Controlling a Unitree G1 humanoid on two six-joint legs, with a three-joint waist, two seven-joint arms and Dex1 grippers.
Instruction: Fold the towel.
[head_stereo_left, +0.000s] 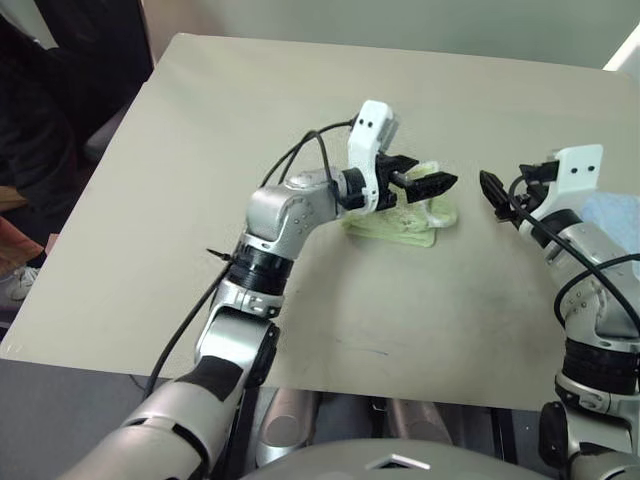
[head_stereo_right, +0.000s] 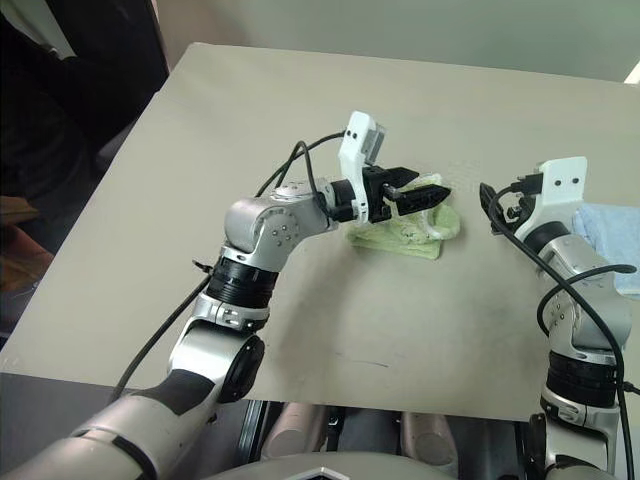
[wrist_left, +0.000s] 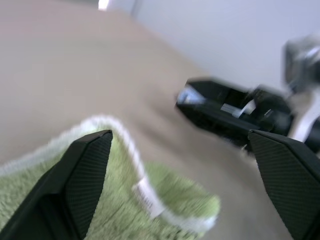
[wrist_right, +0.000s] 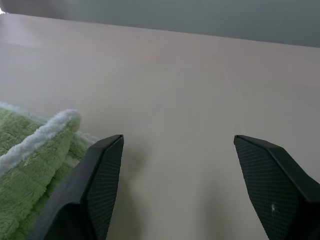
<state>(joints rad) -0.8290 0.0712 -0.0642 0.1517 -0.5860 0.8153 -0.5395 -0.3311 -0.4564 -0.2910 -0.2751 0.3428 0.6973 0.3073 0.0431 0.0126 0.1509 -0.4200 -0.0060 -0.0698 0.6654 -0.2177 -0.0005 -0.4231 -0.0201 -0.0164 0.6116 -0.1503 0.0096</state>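
- A beige table (head_stereo_left: 200, 200) is seen from above, with two robot arms reaching over it from the near edge.
- The towel (head_stereo_right: 405, 237) — light green terry cloth with whitish stitched edging — is bunched into a small folded heap near the middle of the table, slightly toward the robot's right.
- The left gripper (head_stereo_left: 432, 182) is held just above the towel's heap, pointing toward the robot's right. Its two black fingers are spread wide apart, and nothing is gripped between them.
- In the left wrist view, one black finger (wrist_left: 75, 185) is seen in front of the green cloth; the towel's white edging and a small white tag curve past it. Whether that finger touches the cloth cannot be told.
- The right gripper (head_stereo_left: 495, 195) is placed to the right of the towel, apart from it, with bare table between the two. Its fingers are also parted — no cloth is held.
- In the right wrist view, the towel's raised, white-edged fold (wrist_right: 35, 150) lies just beside one finger, while plain tabletop is seen between the fingertips.
- A smaller light blue towel (head_stereo_right: 610, 240) lies at the table's right edge, behind the right arm.
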